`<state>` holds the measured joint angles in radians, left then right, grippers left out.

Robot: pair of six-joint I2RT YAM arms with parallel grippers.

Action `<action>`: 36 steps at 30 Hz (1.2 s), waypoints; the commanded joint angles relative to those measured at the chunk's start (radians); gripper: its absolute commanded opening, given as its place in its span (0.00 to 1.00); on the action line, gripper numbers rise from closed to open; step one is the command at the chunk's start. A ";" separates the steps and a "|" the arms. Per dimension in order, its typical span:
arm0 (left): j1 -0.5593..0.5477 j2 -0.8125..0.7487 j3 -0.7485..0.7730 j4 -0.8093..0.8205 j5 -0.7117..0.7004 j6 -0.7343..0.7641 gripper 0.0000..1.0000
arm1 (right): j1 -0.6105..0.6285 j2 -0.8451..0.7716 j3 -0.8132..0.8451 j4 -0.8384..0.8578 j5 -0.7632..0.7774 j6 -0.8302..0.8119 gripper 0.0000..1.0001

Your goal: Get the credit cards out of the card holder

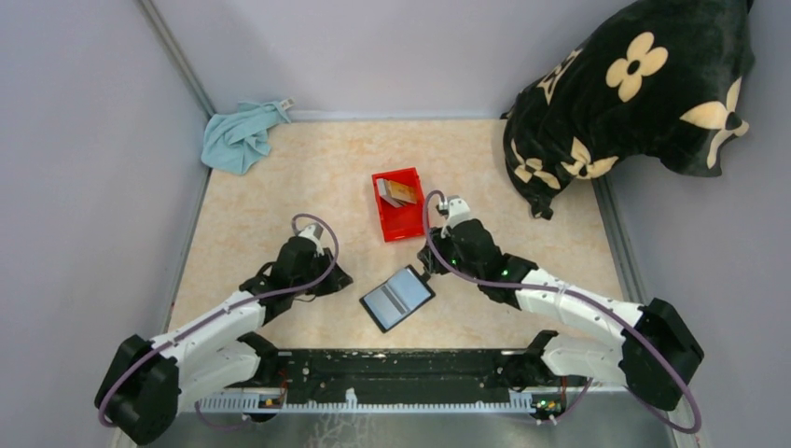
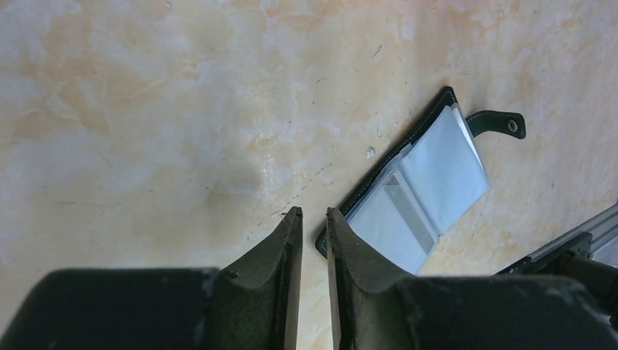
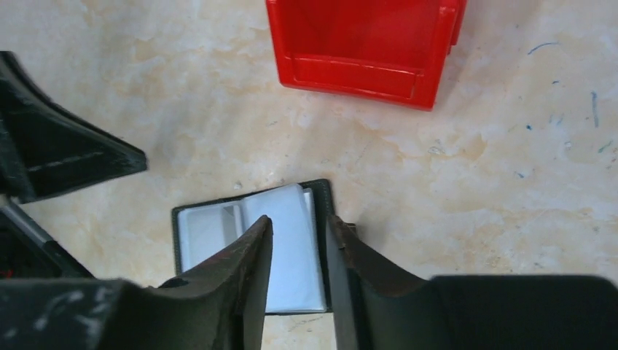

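The card holder [image 1: 398, 297] lies open and flat on the table between the two arms, its pale clear sleeves facing up with no card showing in them. Tan and grey credit cards [image 1: 396, 191] lie in the red bin [image 1: 403, 226]. My left gripper [image 2: 311, 211] hovers just left of the card holder [image 2: 430, 182], its jaws a narrow gap apart with only table between them. My right gripper [image 3: 299, 222] stands open over the right-hand side of the card holder [image 3: 208, 233], with nothing held.
The red bin [image 3: 357, 76] stands just beyond the card holder. A light blue cloth [image 1: 241, 138] lies in the far left corner. A black flowered pillow [image 1: 634, 93] fills the far right. Grey walls enclose the table.
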<state>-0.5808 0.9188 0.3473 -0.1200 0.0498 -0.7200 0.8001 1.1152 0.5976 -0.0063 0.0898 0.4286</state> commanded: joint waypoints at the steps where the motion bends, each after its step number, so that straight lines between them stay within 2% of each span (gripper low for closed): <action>1: -0.003 0.111 0.046 0.104 0.087 -0.007 0.25 | 0.074 -0.044 0.020 0.015 0.019 0.001 0.25; 3: -0.004 0.135 0.033 0.147 0.110 -0.028 0.24 | 0.122 -0.028 0.031 0.007 0.043 0.002 0.05; 4: -0.005 0.133 0.025 0.162 0.117 -0.032 0.24 | 0.140 -0.013 0.034 0.006 0.049 0.005 0.00; 9: -0.004 0.044 0.022 0.075 0.096 -0.002 0.24 | 0.158 0.057 -0.016 0.049 0.062 0.056 0.00; 11: -0.004 -0.014 0.019 0.011 0.068 0.017 0.24 | 0.169 0.052 -0.055 0.075 0.035 0.076 0.00; 14: -0.004 -0.104 -0.005 -0.049 0.020 0.030 0.25 | 0.233 0.002 -0.119 0.081 0.087 0.104 0.00; 16: -0.002 -0.146 -0.035 -0.043 0.005 0.031 0.29 | 0.287 -0.026 -0.154 0.044 0.135 0.129 0.00; 18: -0.002 -0.158 -0.057 -0.025 0.007 0.027 0.45 | 0.341 -0.046 -0.185 0.014 0.174 0.159 0.00; 22: -0.002 -0.127 -0.058 0.013 0.033 0.015 0.61 | 0.409 -0.059 -0.250 0.013 0.199 0.234 0.00; 27: -0.002 -0.110 -0.041 0.019 0.041 0.018 0.66 | 0.433 -0.006 -0.268 0.055 0.203 0.252 0.00; 36: -0.002 -0.143 -0.041 0.001 0.013 0.035 0.67 | 0.433 0.253 -0.189 0.165 0.188 0.253 0.00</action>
<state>-0.5808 0.7929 0.2928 -0.1200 0.0780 -0.7048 1.2221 1.2793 0.3847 0.1291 0.2810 0.6796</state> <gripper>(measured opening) 0.671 0.004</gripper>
